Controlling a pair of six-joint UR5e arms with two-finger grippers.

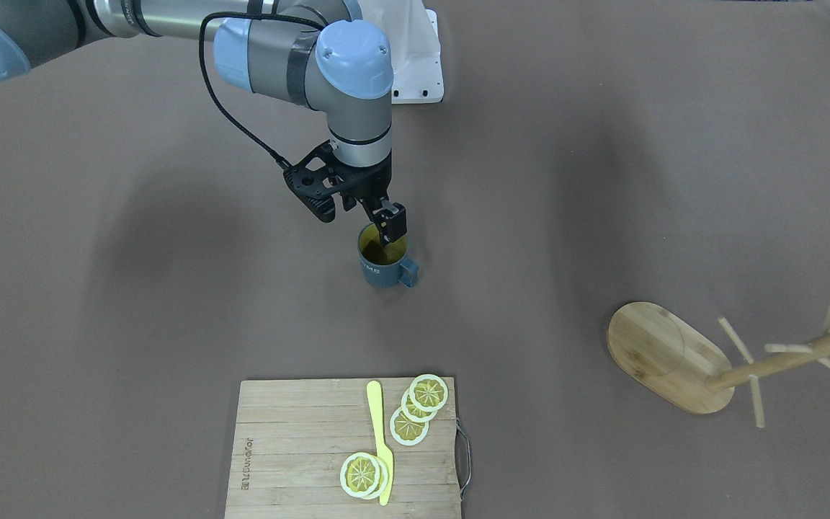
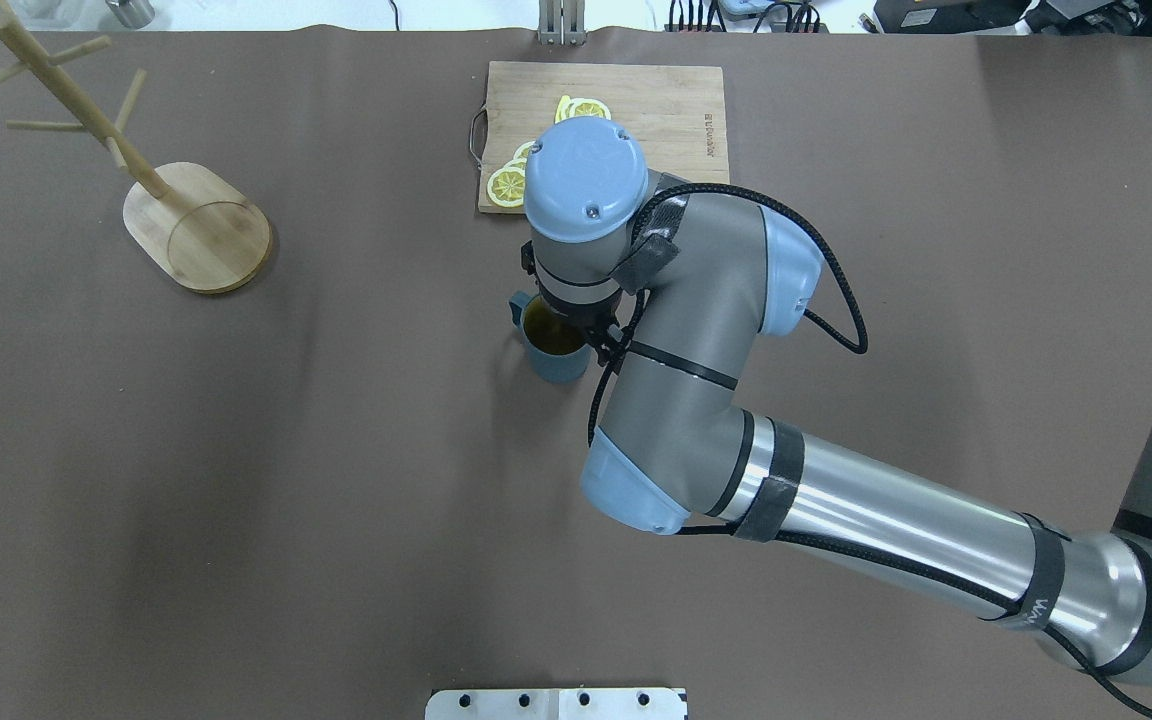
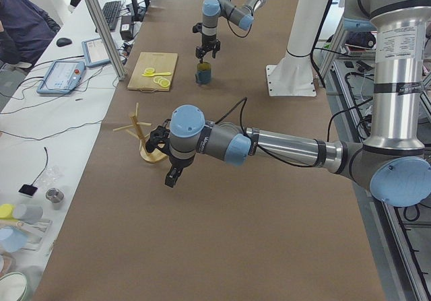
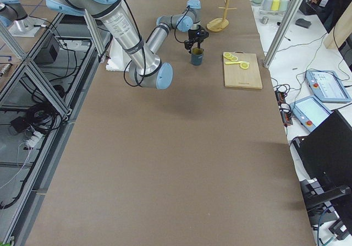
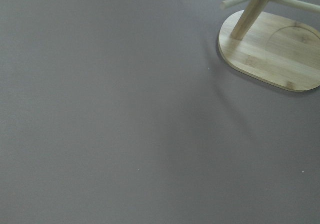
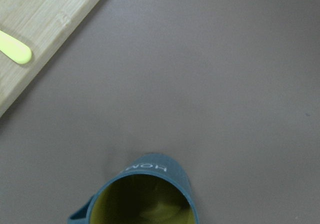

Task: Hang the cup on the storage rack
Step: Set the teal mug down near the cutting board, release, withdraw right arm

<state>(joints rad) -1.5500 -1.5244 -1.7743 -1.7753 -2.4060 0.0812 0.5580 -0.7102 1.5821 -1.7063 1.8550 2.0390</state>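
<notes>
The cup (image 1: pixel 386 272) stands upright on the brown table, dark teal with a yellow inside and its handle towards the view's right; it also shows as the cup (image 2: pixel 556 362) and the cup (image 6: pixel 147 176). My right gripper (image 1: pixel 372 220) hangs right over its rim and looks open, one finger (image 1: pixel 391 220) over the mouth, the other outside the wall. The storage rack (image 1: pixel 663 353) stands far off at the front view's right, its base (image 5: pixel 272 53) in the left wrist view. My left gripper (image 3: pixel 172 176) hovers near the rack; I cannot tell whether it is open or shut.
A wooden cutting board (image 1: pixel 292 447) with lemon slices (image 1: pixel 409 425) and a yellow knife (image 1: pixel 380 440) lies past the cup, at the table's far edge. A person (image 3: pixel 23 25) sits at a side desk beyond the table.
</notes>
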